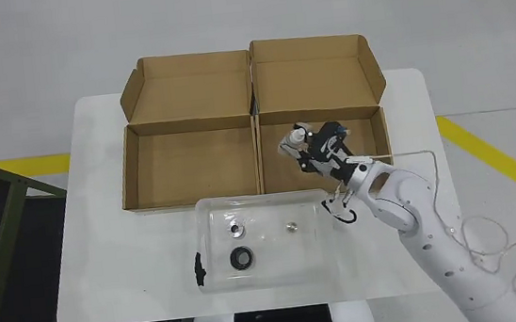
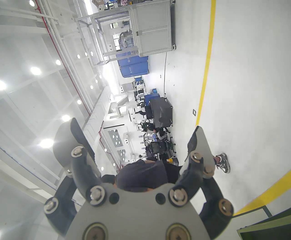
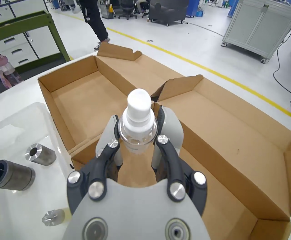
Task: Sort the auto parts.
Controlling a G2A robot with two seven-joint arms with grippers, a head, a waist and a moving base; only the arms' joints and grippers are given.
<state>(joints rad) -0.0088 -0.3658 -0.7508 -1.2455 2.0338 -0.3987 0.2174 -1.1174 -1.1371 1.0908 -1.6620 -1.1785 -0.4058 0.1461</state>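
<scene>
My right gripper is shut on a small clear bottle with a white cap, held cap-up over the right cardboard box. From above, the right gripper and the bottle hang over that box's middle. Beside it stands the left cardboard box, its bare floor showing. A clear plastic tray near the table's front holds a small metal cylinder, a dark ring-shaped part and a small silver part. My left gripper is open, holds nothing and points away from the table into the room.
Both boxes have their lids folded back toward the table's far edge. A small black piece sits at the tray's left end. A green metal rack stands left of the white table.
</scene>
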